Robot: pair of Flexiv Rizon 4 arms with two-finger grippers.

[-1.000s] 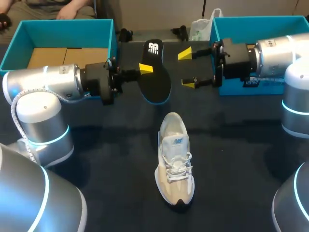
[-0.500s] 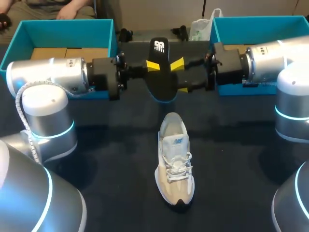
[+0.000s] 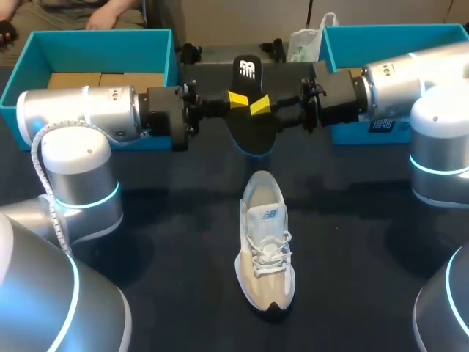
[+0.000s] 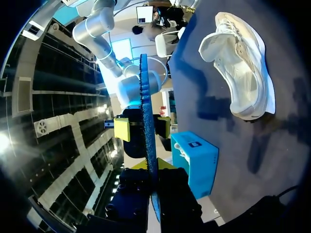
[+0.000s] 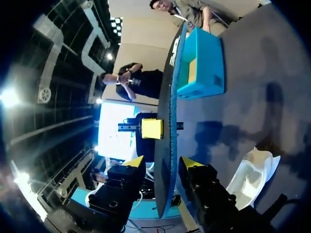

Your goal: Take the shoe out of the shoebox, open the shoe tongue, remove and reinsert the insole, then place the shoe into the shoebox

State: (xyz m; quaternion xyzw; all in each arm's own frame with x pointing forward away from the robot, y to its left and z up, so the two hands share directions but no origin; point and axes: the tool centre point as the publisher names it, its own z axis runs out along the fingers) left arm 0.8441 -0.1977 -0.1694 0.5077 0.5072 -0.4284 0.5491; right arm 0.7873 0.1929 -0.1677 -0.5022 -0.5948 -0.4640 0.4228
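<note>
The black insole [image 3: 253, 130] is held in the air over the far middle of the worktop [image 3: 352, 220], between the two arms. One end points far and the other near, and a pale blue edge shows at its near end. In both wrist views it appears edge-on as a thin dark blade [image 4: 147, 111] [image 5: 170, 97].

The left gripper [image 3: 238, 99] comes in from the left and is clamped on the insole at about mid-length. In its own wrist view, the yellow tips [image 4: 150, 167] press against the insole from both sides.

The right gripper [image 3: 260, 106] comes in from the right and meets the insole at nearly the same spot. Its fingers stand wide on either side of the insole. The left wrist view shows a gap between each of its tips [image 4: 142, 127] and the insole, and its own view shows the same [image 5: 163, 164].

The white shoe [image 3: 265, 242] lies on the worktop near the middle, well apart from the insole. Its toe points near, its heel points far, and its laces face up. In the left wrist view it [image 4: 240, 63] lies on the dark surface off to one side of the gripper. In the right wrist view, only part of it [image 5: 252, 177] shows beside the gripper.

The left teal box [image 3: 95, 44] sits at the far left with brown card showing inside. The right teal box [image 3: 381, 37] sits at the far right, partly behind the right arm.
</note>
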